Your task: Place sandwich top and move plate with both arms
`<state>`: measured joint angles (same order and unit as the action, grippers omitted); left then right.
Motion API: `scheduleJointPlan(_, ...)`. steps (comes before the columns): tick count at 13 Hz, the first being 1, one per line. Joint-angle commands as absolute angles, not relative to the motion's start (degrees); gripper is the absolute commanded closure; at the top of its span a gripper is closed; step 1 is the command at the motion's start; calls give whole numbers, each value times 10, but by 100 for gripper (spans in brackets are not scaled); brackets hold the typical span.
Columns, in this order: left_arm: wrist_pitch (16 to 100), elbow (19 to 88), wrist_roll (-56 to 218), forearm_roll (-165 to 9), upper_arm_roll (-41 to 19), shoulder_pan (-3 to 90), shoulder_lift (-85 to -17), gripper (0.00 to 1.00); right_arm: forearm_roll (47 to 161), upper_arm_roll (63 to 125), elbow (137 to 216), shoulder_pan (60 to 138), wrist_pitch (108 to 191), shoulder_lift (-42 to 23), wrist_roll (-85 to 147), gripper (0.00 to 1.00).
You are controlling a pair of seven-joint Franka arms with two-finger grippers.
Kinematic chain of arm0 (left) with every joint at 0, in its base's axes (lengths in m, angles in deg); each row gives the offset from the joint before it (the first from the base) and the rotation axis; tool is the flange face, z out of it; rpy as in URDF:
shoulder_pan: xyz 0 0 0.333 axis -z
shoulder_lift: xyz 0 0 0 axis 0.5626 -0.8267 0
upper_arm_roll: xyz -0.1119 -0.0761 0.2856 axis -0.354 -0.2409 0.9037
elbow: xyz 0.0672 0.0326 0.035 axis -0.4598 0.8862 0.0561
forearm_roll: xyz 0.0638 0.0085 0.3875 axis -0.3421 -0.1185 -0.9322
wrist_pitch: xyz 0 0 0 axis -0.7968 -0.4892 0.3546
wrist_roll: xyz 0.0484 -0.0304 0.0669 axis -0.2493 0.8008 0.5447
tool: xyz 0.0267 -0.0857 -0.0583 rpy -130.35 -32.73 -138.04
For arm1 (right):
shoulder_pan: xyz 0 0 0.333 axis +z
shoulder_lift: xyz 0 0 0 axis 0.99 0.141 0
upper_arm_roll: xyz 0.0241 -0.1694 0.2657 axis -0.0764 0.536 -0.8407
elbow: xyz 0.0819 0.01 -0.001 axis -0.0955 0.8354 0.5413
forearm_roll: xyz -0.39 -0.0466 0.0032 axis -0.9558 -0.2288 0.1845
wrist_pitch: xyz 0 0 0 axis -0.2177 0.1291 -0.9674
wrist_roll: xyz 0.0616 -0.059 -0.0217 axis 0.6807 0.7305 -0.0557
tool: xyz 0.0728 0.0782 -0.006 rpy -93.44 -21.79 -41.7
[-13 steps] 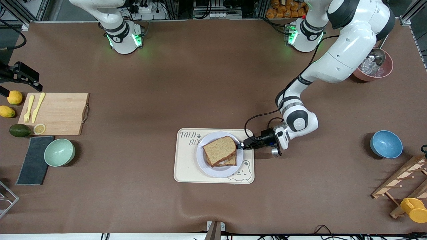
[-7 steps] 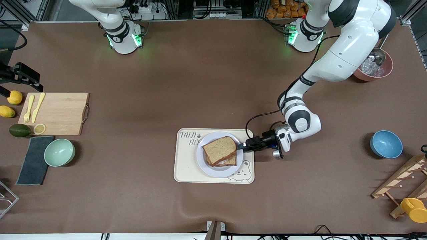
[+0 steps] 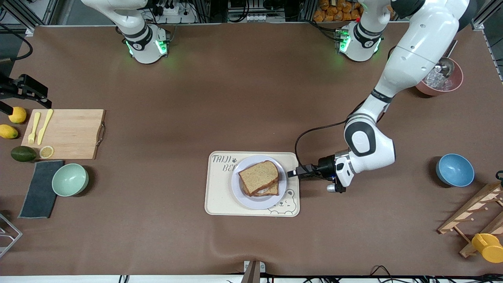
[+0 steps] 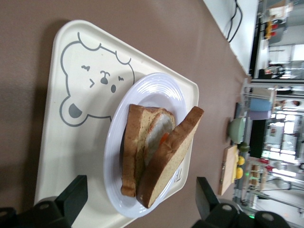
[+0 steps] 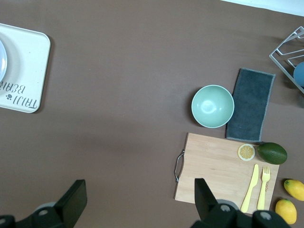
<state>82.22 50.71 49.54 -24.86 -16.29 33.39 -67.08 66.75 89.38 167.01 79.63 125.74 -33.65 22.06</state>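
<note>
The sandwich top [image 3: 258, 176], a brown wholemeal slice, lies skewed on the egg slice on the pale plate [image 3: 251, 202], which stands on the cream bear tray [image 3: 220, 196]. In the left wrist view the sandwich top [image 4: 168, 152] leans tilted against the egg slice [image 4: 133, 142] on the plate [image 4: 156, 88]. My left gripper [image 3: 291, 173] is open and empty, low over the tray's edge toward the left arm's end, apart from the plate; its own view [image 4: 140, 190] shows it facing the sandwich. My right gripper [image 5: 138, 187] is open and empty, waiting high over the table beside the cutting board [image 5: 223, 173].
A cutting board [image 3: 65, 133] with a yellow fork and knife, lemons, an avocado, a green bowl [image 3: 70, 179] and a dark cloth [image 3: 39, 188] lie at the right arm's end. A blue bowl [image 3: 454, 169], a pink ice bowl [image 3: 442, 80], a wooden rack [image 3: 471, 214] and a yellow cup [image 3: 487, 247] are at the left arm's end.
My left gripper has drawn back from the plate's rim toward the left arm's end. The sandwich top stays on the egg slice. The plate has not moved.
</note>
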Motion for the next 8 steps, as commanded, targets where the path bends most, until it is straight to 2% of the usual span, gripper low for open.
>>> scheduleJointPlan(1,824,515,617,-367,-160,332,-621,0,656,894,1670,800,1255,-337,231,0)
scheduleJointPlan(4,790,515,720,-488,-160,310,-570,0,657,893,1669,800,1252,-337,237,0)
scheduleJointPlan(8,641,476,754,-648,-160,255,-515,0,656,893,1667,821,1248,-338,329,0)
